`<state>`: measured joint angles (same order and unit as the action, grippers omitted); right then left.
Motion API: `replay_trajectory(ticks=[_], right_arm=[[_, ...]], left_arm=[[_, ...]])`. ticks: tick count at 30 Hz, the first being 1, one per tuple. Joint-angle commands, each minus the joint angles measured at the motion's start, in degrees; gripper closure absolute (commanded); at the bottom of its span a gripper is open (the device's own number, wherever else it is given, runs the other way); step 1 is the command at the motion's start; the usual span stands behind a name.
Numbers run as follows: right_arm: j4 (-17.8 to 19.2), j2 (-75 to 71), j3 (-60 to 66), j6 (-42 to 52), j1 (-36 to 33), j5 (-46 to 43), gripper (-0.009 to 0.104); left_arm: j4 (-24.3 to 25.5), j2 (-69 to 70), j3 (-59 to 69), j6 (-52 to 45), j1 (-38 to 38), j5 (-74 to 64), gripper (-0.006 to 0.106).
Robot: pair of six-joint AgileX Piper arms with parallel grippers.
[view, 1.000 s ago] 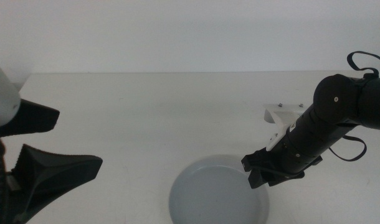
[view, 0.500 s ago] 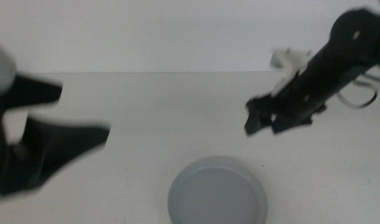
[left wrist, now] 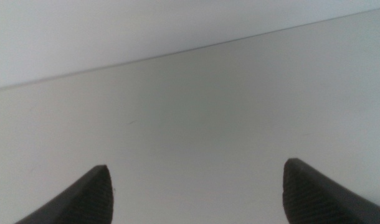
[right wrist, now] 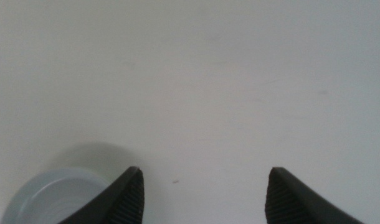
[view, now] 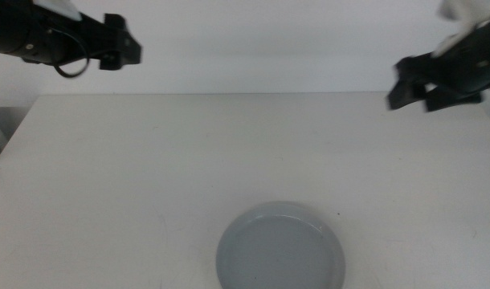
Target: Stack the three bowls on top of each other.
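Here, grey bowl upright, rim up

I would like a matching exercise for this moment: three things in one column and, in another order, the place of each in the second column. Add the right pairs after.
Column 1
1. pale grey round shallow bowl
2. left gripper
3. right gripper

Column 2
A. raised over the table's far right side, jaws open, holding nothing
B. on the white table, at its near edge, alone
C. raised over the table's far left side, jaws open, holding nothing

Pairs: 1-B, 2-C, 3-A
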<state>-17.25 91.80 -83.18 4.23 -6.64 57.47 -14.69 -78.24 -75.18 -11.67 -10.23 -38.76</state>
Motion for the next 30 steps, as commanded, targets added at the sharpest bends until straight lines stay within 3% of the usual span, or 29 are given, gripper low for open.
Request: replay_trajectory(ticks=[1,4,10,20,26,30], right_arm=[[0.7,-5.05,-1.84,1.53,2.6,-0.98,0.045],[1.76,-8.48,-1.79,1.69,5.38,-1.6,0.045],[4.61,-17.25,2.05,1.69,6.92,-5.76,0.045],[9.41,-36.92,23.67,4.39,6.92,-22.64,0.045],[9.61,-47.6,36.08,7.08,6.92,-31.46,0.045],[10.43,-53.99,43.32,7.08,6.92,-36.64,0.045]], left_arm=[[-5.4,0.18,-2.96,-4.62,3.37,1.71,-0.004],[-7.8,1.18,-1.22,-6.46,6.94,1.71,-0.004],[-8.07,9.06,7.96,-6.7,9.61,5.72,-0.004],[-8.32,25.29,27.53,-6.69,9.61,20.53,-0.004],[-9.81,33.62,39.2,-6.65,9.51,32.07,-0.004],[-10.51,39.28,44.58,-6.57,9.51,32.65,-0.004]])
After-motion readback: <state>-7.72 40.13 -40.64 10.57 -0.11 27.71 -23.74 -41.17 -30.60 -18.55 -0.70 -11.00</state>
